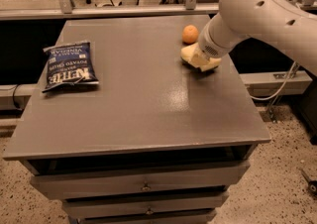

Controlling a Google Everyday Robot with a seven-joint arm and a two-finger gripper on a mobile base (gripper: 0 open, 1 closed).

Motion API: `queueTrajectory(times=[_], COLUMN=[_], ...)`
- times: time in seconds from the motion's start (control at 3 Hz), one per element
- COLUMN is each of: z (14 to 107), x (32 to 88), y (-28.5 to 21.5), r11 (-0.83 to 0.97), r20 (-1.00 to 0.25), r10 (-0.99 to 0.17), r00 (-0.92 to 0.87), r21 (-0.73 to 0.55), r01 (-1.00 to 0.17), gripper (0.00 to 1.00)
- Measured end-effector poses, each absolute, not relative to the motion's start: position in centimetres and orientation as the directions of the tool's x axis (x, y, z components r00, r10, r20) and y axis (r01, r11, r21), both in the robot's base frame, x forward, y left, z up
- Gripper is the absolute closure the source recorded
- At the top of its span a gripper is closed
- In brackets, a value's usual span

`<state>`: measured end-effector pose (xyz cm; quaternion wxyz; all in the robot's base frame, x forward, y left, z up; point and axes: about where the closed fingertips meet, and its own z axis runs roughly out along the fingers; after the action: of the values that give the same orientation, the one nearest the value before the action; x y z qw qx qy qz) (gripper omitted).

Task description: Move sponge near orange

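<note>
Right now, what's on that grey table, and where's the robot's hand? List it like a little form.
table: grey top, drawers below
orange: far side, right of centre
sponge: pale yellow, at the gripper, close in front of the orange
gripper: end of the white arm, low over the table's right side
chip bag: dark blue, flat near the left edge

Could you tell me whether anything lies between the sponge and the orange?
Nothing visible does. The gripper holds the sponge at the table top's back right, just in front of the orange, with only bare tabletop between them. The chip bag lies far left.
</note>
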<state>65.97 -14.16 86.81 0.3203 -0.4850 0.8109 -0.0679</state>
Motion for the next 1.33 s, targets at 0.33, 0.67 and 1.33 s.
queueTrajectory(times=[0.33, 0.67, 1.33], z=[86.1, 86.0, 86.0], x=[68.1, 69.9, 71.8], y=[-14.5, -15.0, -16.3], r11=[0.525, 0.530, 0.546], r20=[-0.461, -0.471, -0.478], r10=[-0.827, -0.824, -0.816], r00=[-0.320, -0.315, -0.324], r21=[-0.431, -0.443, -0.453], r01=[-0.734, -0.723, -0.705], gripper=[1.00, 1.00, 0.82])
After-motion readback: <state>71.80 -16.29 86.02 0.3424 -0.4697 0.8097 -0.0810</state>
